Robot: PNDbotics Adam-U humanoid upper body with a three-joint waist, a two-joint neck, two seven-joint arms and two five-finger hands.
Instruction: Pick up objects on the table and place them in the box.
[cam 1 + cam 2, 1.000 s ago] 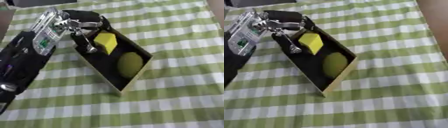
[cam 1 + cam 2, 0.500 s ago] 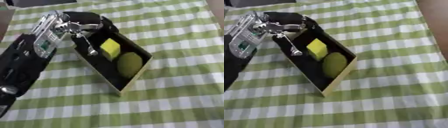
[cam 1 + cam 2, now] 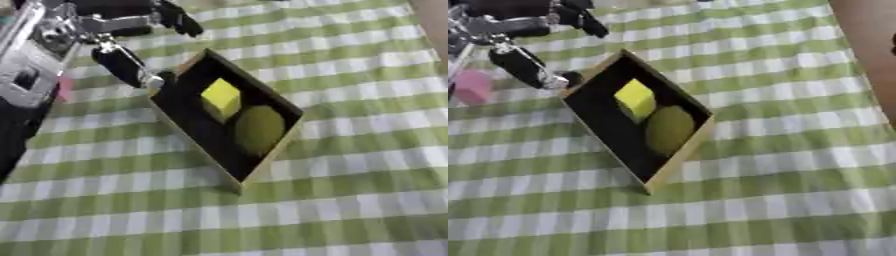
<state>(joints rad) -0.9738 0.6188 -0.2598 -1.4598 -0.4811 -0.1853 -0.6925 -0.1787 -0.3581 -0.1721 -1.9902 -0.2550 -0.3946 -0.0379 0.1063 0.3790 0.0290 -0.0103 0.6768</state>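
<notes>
The left hand [image 3: 522, 55] is hanging at the upper left of the frame with straight, empty fingers. A pink object [image 3: 472, 86] is lying just left of it on the worktop [image 3: 798, 150]; the box [image 3: 677, 156] is sitting to its right, already holding a yellow block [image 3: 635, 98] and a green ball [image 3: 668, 129].

We found no text, label, brand, number or sign that could be read anywhere in these views.
</notes>
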